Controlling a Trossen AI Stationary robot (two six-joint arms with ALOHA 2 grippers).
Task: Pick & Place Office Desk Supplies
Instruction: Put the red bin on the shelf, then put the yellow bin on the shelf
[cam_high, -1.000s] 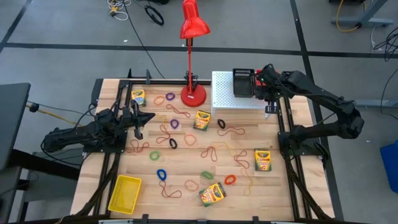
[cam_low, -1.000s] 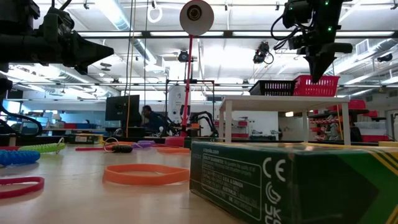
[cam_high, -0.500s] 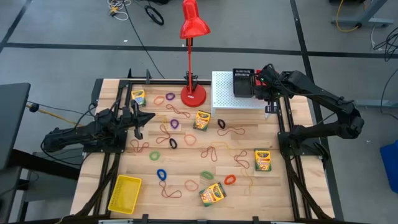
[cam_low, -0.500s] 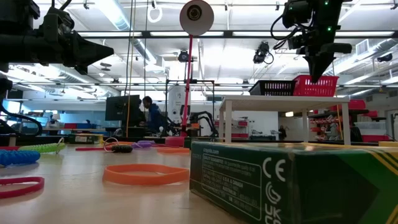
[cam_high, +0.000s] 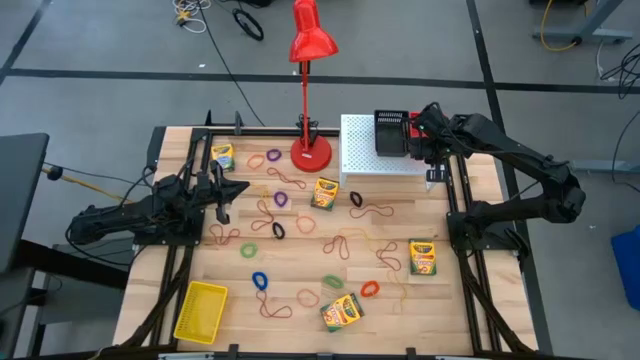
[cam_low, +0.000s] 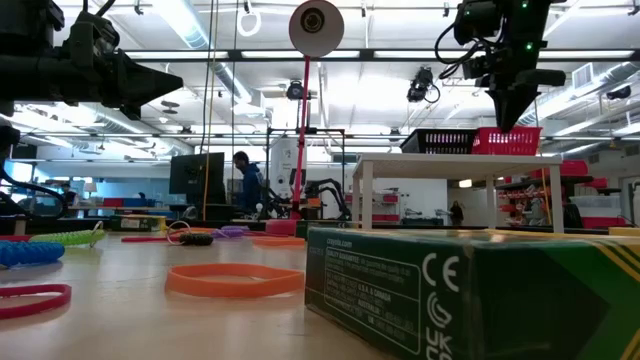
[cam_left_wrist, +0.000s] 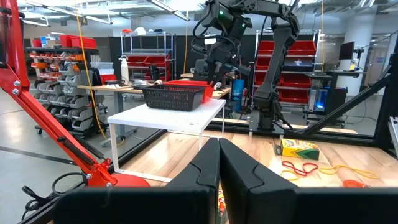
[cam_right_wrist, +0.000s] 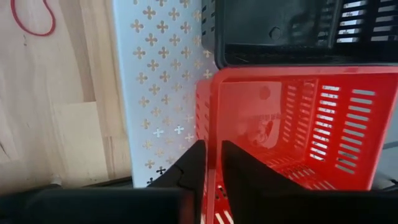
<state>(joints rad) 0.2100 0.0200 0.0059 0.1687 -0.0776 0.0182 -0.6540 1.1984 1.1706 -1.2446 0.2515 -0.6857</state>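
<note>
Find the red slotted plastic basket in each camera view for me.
High view: red slotted plastic basket on the white perforated stand, mostly hidden under the right gripper.
Low view: on the stand, upper right.
Left wrist view: behind the black basket.
Right wrist view: fills the lower right.
Shared landmark: the stand.

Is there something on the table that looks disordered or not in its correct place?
Yes. Rubber bands and crayon boxes lie scattered loose over the table, while the yellow tray holds nothing. The right gripper hangs over the red basket.
</note>
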